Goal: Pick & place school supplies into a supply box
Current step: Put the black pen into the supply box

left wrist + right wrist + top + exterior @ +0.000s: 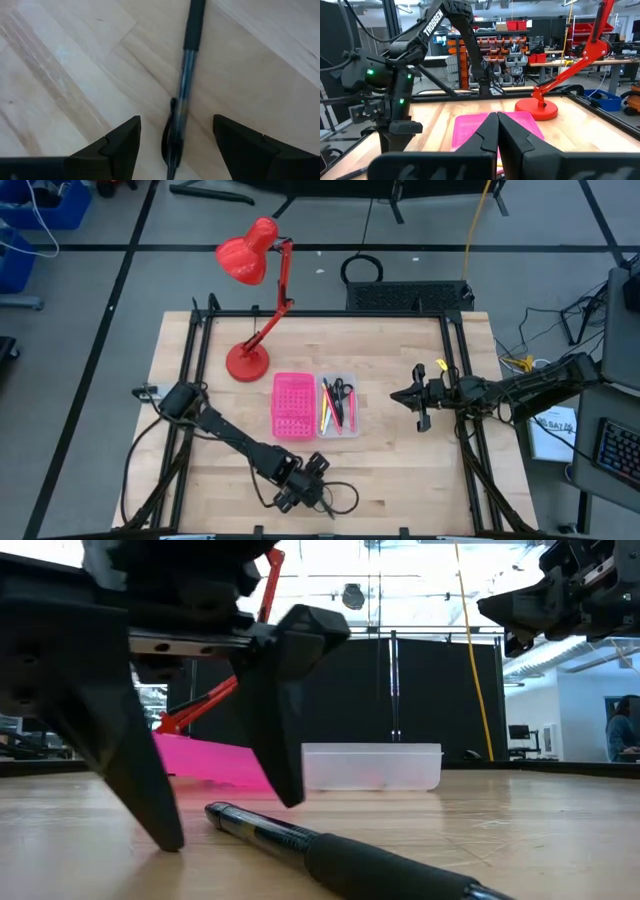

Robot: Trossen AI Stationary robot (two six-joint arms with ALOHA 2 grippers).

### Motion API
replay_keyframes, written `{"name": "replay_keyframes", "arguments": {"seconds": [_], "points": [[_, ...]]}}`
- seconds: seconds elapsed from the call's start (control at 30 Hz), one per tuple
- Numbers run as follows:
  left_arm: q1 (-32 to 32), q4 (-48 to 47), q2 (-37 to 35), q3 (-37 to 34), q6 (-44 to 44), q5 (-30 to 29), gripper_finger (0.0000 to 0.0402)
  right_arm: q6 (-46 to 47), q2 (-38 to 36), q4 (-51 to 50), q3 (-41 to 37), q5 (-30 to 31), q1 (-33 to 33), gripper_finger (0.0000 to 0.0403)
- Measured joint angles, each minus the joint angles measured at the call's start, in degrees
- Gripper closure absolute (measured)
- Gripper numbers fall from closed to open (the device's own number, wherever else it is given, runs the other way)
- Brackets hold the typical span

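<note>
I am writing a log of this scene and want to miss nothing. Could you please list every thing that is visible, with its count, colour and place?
Pen: one, clear barrel with dark grip, flat on the wood at the table's near edge, between the left gripper's fingers.
Supply box: one, clear plastic, table centre, touching the pink tray's right side.
Supplies in the box: small black-handled scissors plus several thin pens and pencils, pink, yellow and dark.
Pink tray: one, bright pink, perforated, table centre.
Desk lamp: one, red, base at the table's back left.
Table: one, light wood.
Left gripper: open, fingertips down around the pen.
Right gripper: shut, raised at the table's right side.
</note>
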Motion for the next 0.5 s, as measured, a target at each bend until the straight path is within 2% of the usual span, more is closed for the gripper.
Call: {"name": "replay_keyframes", "arguments": {"seconds": [0.1, 0.2, 0.37, 0.5], "points": [[1.10, 0.44, 0.81, 0.12, -0.21, 1.78, 0.0148, 0.00, 0.38, -0.13, 0.00, -0.04, 0.00, 0.0403], [1.98, -0.04, 0.98, 0.10, -0.28, 4.31, 0.0173, 0.00, 0.52, -0.09, 0.00, -0.02, 0.00, 0.0403], [3.29, -1.98, 1.10, 0.00, -0.30, 9.77, 0.0270, 0.00, 0.60, -0.10, 0.00, -0.02, 0.00, 0.0403], [3.71, -3.16, 1.12, 0.00, -0.32, 10.07, 0.0348, 0.00, 0.60, -0.11, 0.00, -0.02, 0.00, 0.0403]]}}
